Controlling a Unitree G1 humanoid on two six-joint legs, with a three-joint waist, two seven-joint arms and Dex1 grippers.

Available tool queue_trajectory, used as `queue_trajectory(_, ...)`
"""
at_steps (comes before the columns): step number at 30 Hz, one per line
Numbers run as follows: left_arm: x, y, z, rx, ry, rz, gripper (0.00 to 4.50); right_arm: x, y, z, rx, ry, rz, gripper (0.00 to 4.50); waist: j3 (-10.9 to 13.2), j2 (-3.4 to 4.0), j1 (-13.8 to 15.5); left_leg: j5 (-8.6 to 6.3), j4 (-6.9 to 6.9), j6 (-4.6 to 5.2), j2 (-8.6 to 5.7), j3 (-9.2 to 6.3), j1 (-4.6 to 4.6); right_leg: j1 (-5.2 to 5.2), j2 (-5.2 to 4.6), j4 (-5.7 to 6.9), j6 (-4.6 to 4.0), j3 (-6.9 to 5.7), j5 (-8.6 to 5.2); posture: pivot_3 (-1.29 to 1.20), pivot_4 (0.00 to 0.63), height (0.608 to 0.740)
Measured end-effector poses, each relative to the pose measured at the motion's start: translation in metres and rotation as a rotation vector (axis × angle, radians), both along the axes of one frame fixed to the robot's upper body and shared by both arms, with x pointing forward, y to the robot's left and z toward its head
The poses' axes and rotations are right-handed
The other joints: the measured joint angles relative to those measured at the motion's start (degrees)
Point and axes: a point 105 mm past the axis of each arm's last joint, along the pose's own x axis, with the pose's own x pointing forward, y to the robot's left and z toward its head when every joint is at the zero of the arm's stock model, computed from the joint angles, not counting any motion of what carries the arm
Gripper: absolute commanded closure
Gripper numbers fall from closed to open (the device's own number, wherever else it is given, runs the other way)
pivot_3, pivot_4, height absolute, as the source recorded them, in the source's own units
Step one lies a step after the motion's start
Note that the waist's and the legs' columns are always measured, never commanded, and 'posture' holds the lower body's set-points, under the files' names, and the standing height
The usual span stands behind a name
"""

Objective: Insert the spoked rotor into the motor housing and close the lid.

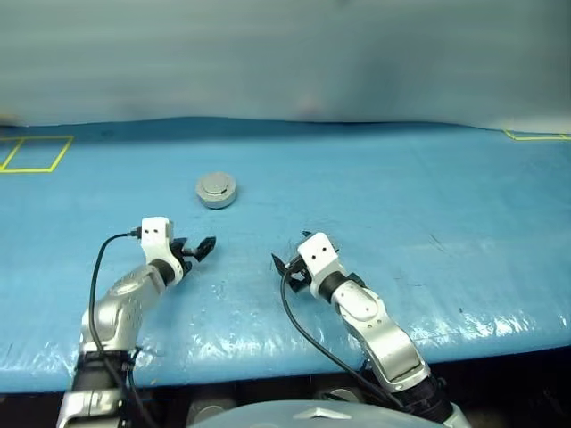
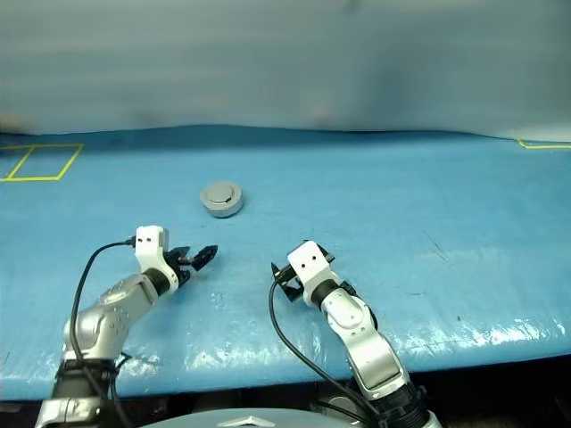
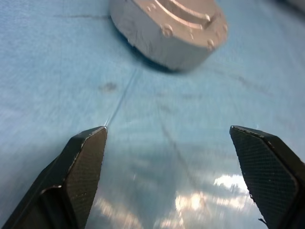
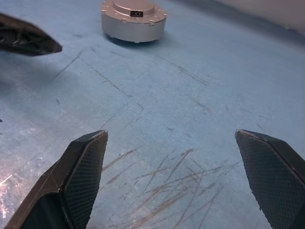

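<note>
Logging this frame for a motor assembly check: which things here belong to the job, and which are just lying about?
Job: motor housing, its lid closed on top; open left gripper; open right gripper.
Lying about: yellow tape square on the blue table.

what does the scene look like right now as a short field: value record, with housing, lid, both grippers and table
motor housing: grey round puck standing on the table, ahead of both grippers, nearer the left one
lid: closed on top, plain grey with a raised centre circle
spoked rotor: not visible with the lid shut
left gripper: open, holding nothing, apart from the housing
right gripper: open, holding nothing, apart from the housing
table: blue surface, scratched near the right gripper, yellow tape outlines at the far corners
</note>
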Motion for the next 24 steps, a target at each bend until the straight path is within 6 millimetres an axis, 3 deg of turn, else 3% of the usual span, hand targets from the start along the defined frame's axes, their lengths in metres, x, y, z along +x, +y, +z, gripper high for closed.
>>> queue_trajectory(4, -0.016, -0.014, 0.002, 0.098, -0.176, -0.027, 0.04, -0.006, -0.007, -0.006, 0.042, 0.042, 0.007, 0.00, 0.2, -0.32, 1.8, 0.11, 0.03, 0.17, -0.06, 0.04, -1.09, -0.98, -0.05, -0.01, -0.01, 0.01, 0.02, 0.00, 0.150, 0.740)
queue_trajectory(8, -0.020, -0.030, 0.015, 0.251, -0.341, -0.114, 0.04, -0.010, -0.016, -0.001, 0.031, -0.049, 0.007, 0.00, 0.3, -0.32, 3.3, 0.26, 0.11, 0.47, -0.13, 0.03, -2.22, -1.68, -0.04, -0.01, -0.06, 0.00, 0.21, 0.00, 0.150, 0.740)
queue_trajectory(13, -0.021, -0.042, 0.026, 0.243, -0.442, -0.130, 0.04, -0.014, -0.026, -0.002, 0.035, -0.066, -0.022, 0.00, 0.4, -0.31, 3.7, 0.15, 0.11, 0.56, -0.14, 0.03, -2.20, -1.61, -0.04, -0.04, 0.11, 0.00, -0.02, 0.00, 0.150, 0.740)
queue_trajectory(19, -0.034, -0.053, 0.014, 0.215, -0.402, -0.198, 0.04, -0.015, -0.031, -0.004, 0.052, -0.058, -0.054, 0.00, 0.7, -0.28, 3.5, 0.15, 0.25, 0.57, -0.13, 0.03, -2.17, -1.60, -0.04, 0.01, 0.16, 0.00, -0.01, 0.00, 0.150, 0.740)
queue_trajectory(24, -0.030, -0.057, 0.018, 0.216, -0.421, -0.220, 0.04, -0.015, -0.028, -0.003, 0.064, -0.057, -0.053, 0.00, 0.9, -0.37, 3.6, 0.15, 0.38, 0.57, -0.13, 0.03, -2.13, -1.61, -0.05, 0.01, 0.18, 0.00, 0.01, 0.00, 0.150, 0.740)
